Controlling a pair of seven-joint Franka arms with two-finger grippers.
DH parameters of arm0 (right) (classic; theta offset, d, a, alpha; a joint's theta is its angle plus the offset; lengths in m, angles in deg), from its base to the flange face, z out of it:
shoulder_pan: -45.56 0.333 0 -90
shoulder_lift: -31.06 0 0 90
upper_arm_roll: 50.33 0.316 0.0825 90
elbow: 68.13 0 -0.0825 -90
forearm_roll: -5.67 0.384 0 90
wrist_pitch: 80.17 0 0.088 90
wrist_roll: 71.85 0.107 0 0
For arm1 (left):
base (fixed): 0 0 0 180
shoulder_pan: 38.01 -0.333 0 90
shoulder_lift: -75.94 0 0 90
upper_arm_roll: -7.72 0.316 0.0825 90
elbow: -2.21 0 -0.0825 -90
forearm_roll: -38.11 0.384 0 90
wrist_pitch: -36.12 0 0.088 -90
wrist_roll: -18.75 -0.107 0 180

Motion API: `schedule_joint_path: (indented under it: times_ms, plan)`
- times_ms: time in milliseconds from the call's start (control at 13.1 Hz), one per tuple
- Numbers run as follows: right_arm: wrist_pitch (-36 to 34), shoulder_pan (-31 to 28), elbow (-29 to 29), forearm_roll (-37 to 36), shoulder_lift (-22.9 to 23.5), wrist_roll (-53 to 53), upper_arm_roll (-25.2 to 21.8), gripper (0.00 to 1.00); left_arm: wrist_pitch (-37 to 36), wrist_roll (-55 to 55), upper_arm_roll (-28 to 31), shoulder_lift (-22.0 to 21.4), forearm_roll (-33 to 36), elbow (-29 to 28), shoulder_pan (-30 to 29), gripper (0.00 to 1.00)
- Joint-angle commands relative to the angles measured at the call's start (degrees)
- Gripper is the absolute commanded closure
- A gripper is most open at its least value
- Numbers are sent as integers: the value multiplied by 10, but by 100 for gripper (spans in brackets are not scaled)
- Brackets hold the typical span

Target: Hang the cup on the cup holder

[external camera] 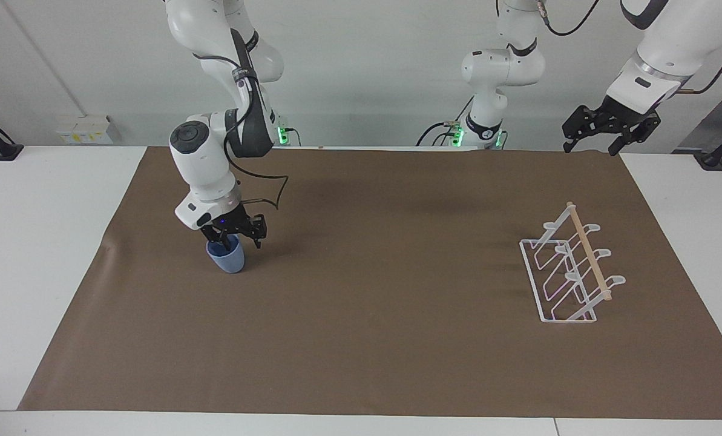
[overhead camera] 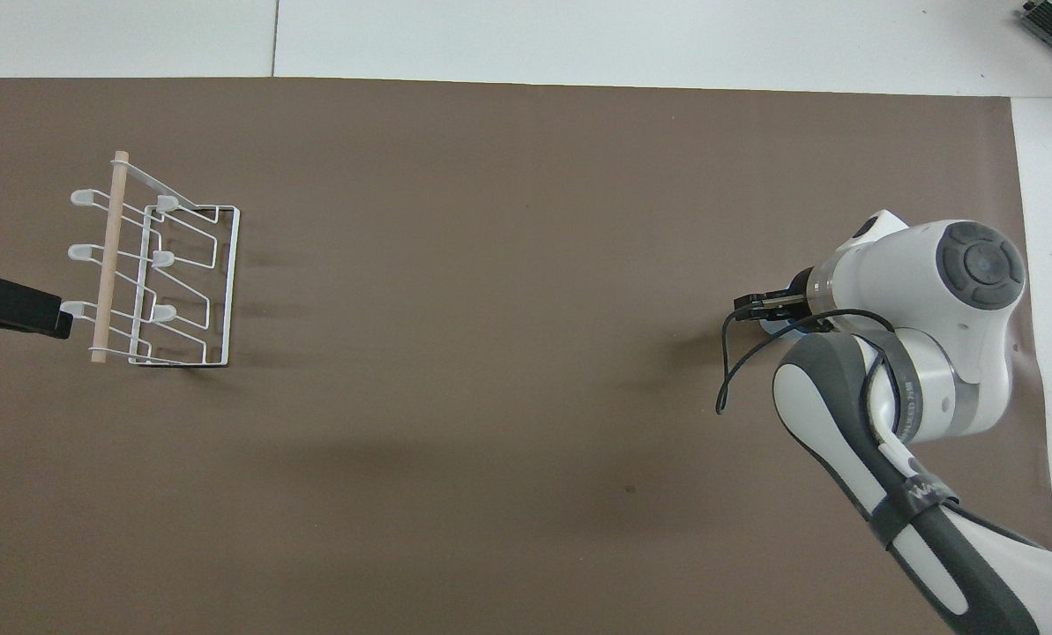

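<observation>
R gripper (external camera: 238, 237) is down at the cup (external camera: 226, 258), upright near the R arm's end of the mat; one finger dips inside the rim, the other outside, apparently closing on the wall, grip unconfirmed. Rack (external camera: 569, 270) waits at the L arm's end. L gripper (external camera: 597, 134) idles aloft, fingers apart, empty.

Cup (overhead camera: 777, 327) mostly hidden under right hand (overhead camera: 768, 307); left hand (overhead camera: 14, 306) edge-cropped.

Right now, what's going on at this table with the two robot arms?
The right gripper is down at the rim of the light-blue cup, which stands upright on the brown mat toward the right arm's end of the table; whether its fingers have clamped the rim can't be told. The white wire cup holder sits with no cup on it toward the left arm's end. The left gripper waits raised near that end.
</observation>
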Motion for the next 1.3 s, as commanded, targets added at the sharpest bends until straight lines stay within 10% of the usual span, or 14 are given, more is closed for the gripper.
schedule_joint_path:
  times_ms: [0,458,916,1221]
  plan:
    - [13,-7,-4,11,0,-11,3,29,1,9,5,-13,3,-13,7,0]
    - [11,-13,-5,12,0,-12,3,30,0,9,5,-13,3,-13,7,0]
    - [7,-13,-5,12,0,-12,3,100,0,9,5,-13,3,-13,7,0]
    - [2,-13,-5,12,0,-12,3,100,0,9,5,-13,3,-13,7,0]
